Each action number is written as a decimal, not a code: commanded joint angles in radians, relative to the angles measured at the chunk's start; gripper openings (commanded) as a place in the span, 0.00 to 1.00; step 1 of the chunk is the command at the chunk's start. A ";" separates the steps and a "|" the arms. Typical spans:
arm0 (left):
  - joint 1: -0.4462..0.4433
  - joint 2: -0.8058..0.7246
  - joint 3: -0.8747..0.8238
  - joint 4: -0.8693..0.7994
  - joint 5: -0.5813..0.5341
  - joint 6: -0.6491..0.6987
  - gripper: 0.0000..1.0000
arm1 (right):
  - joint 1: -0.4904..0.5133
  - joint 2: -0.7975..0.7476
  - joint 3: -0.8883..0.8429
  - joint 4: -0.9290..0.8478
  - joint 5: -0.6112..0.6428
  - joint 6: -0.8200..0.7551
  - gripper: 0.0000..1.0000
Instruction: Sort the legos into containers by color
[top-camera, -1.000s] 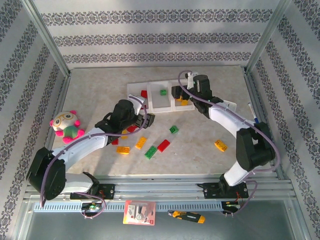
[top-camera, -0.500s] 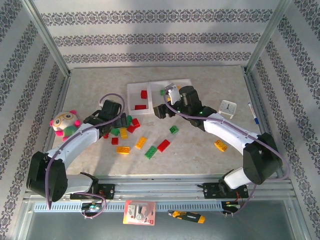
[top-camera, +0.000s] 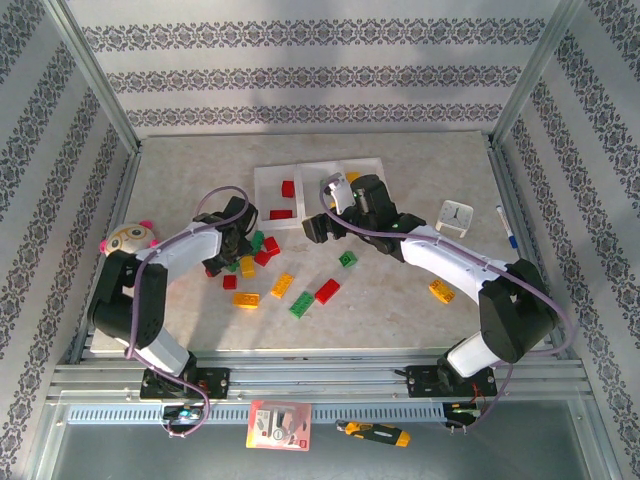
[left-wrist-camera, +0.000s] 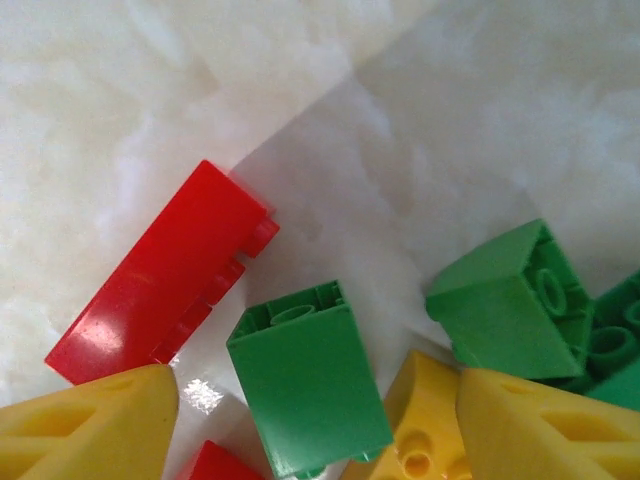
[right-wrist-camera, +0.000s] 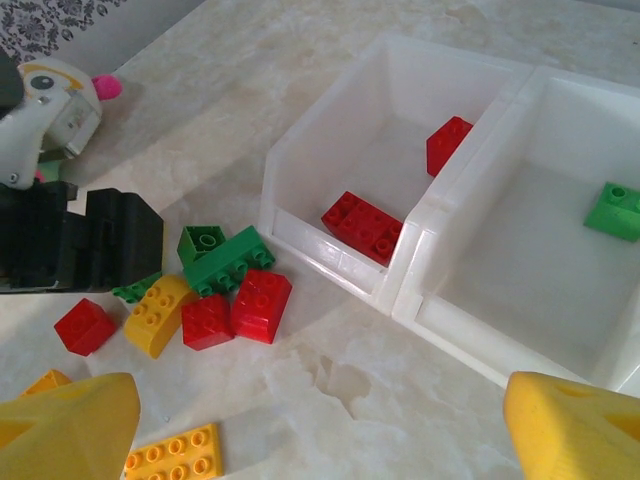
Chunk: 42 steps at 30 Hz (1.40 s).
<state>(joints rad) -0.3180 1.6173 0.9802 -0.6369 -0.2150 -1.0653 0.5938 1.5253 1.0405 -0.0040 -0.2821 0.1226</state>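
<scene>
My left arm (top-camera: 165, 255) was bent sharply at the elbow, my left hand (top-camera: 224, 258) low, fingers (left-wrist-camera: 80, 420) standing apart — my right arm (top-camera: 450, 255) stretched forward and leftward, my right hand (right-wrist-camera: 320, 425) spread wide.

Left arm (top-camera: 185, 248) and right arm (top-camera: 445, 252): rounded white links joined by black joint housings, each mounted on a black base (top-camera: 190, 382). A grey-purple cable (top-camera: 215, 193) runs in loose loops along each arm from base to wrist. Left fingers (left-wrist-camera: 90, 420) and right fingers (right-wrist-camera: 575, 425) are plain yellow wedges, apparently moulded plastic, without visible markings.
</scene>
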 joint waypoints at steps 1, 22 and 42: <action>0.029 0.032 0.006 -0.008 0.031 -0.062 0.68 | 0.009 -0.008 0.024 -0.012 -0.012 -0.021 0.94; 0.019 0.009 0.242 -0.048 0.126 0.159 0.27 | -0.040 -0.159 -0.074 -0.003 -0.049 0.080 0.96; -0.205 0.720 1.378 -0.413 0.068 0.589 0.29 | -0.248 -0.434 -0.308 -0.062 0.079 0.202 0.96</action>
<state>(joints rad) -0.5060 2.2860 2.2528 -0.8913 -0.1242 -0.5568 0.3756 1.1187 0.7631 -0.0463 -0.2455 0.2790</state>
